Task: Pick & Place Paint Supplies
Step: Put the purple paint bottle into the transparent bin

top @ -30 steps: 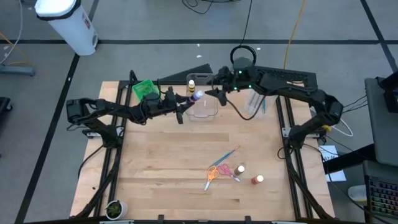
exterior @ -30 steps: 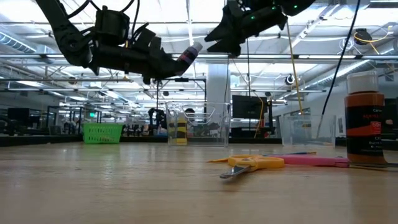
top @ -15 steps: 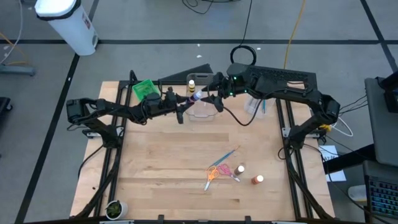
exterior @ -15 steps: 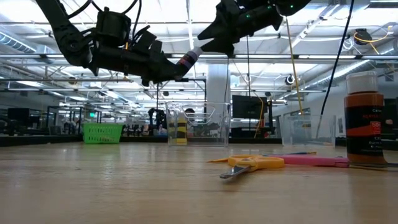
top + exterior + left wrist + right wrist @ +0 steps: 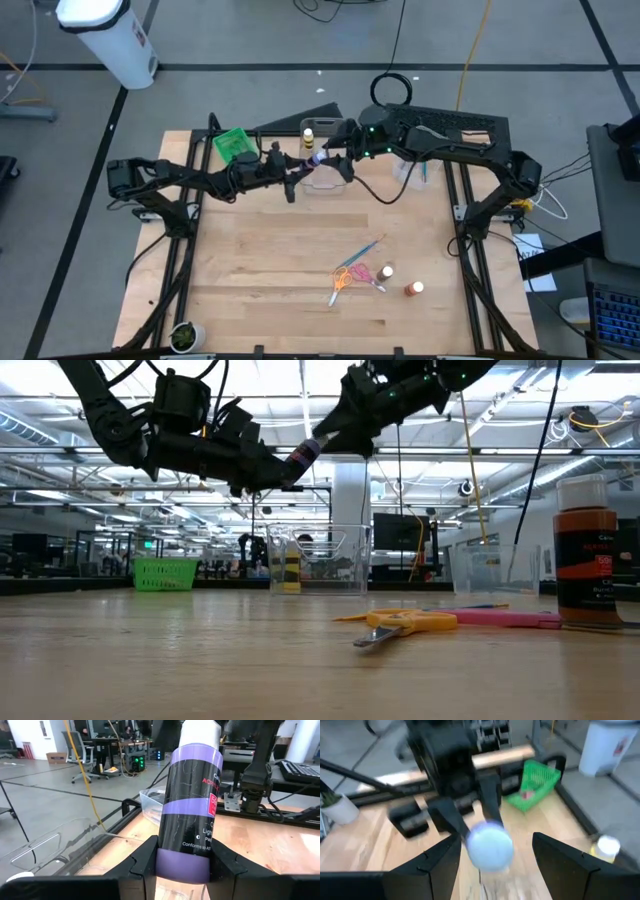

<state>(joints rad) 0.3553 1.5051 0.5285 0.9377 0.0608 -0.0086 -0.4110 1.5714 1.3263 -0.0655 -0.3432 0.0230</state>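
Left claw (image 5: 298, 166) raised well above the surface (image 5: 260, 290), near the middle of the far edge. Fingers closed on the lower body of a purple paint bottle (image 5: 312, 158); in the left wrist view the bottle (image 5: 192, 805) sits clamped between both dark fingers (image 5: 145, 860), white cap pointing away toward the right arm. In the low view the bottle (image 5: 303, 452) hangs tilted in the air, cap end higher.

Right claw (image 5: 336, 157) a little higher, facing the left one. Fingers spread apart on either side of the bottle's white cap (image 5: 490, 845); from the right wrist view the cap lies between the two fingers (image 5: 440, 862). Cannot tell whether they touch it.

Directly under the meeting point: a clear tub (image 5: 326, 180) at the far edge. A yellow paint bottle (image 5: 308, 131) stands upright at that tub's far side. A second clear tub (image 5: 412, 170) sits further toward the far right corner. Green bin (image 5: 231, 144) at the far edge, left of the tubs.

Toward the near right part of the surface: orange-handled scissors (image 5: 341, 279), pink-handled scissors (image 5: 364, 275), a thin blue paintbrush (image 5: 368, 246) lying slantwise, and two small white-capped bottles (image 5: 414, 289) just beside them. A potted plant (image 5: 184, 336) stands at the near left corner.
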